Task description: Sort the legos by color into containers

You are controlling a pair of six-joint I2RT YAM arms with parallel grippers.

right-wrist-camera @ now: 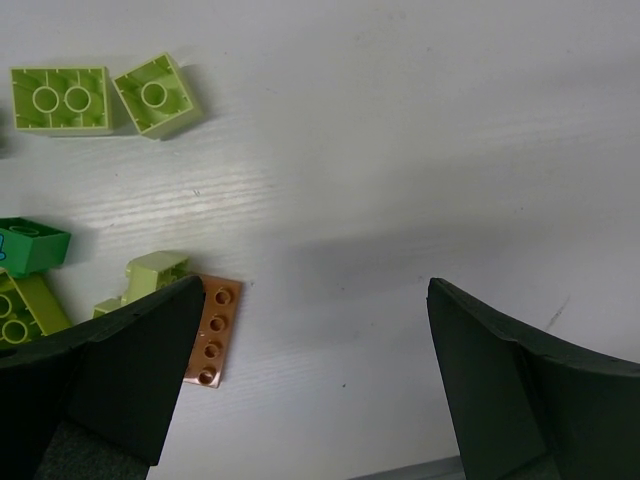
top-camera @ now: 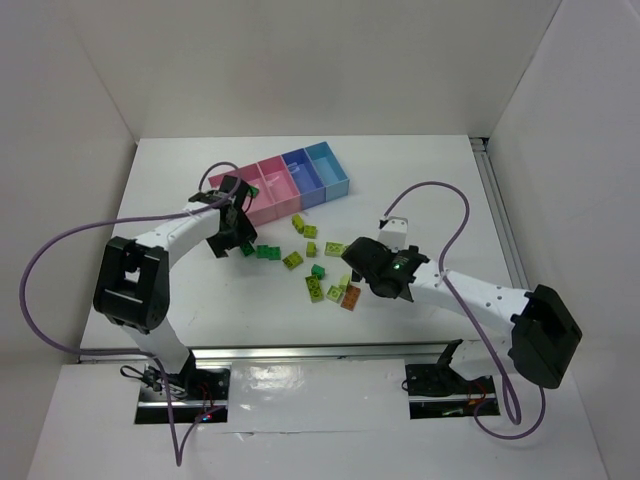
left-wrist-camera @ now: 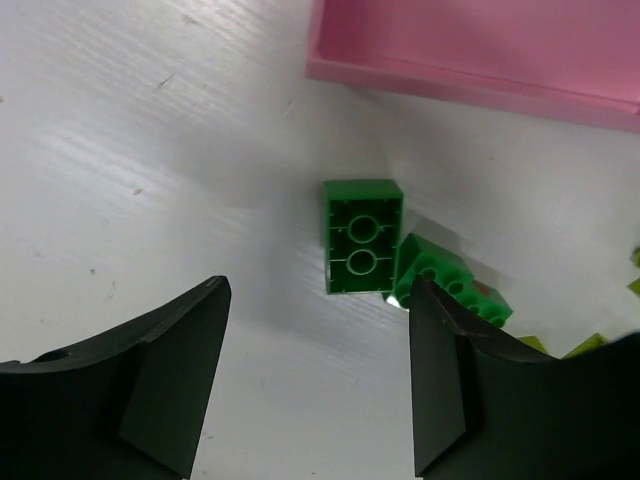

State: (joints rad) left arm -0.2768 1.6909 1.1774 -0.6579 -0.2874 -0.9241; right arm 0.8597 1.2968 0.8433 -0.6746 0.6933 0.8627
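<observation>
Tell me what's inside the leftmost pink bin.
No brick shows in the leftmost pink bin; the left gripper covers its near end, so that part is unseen.

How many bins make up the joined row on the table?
4, side by side: a pink bin at the row's left end, a second pink bin next, then a darker blue bin, and a light blue bin at the right end. None appears hidden.
</observation>
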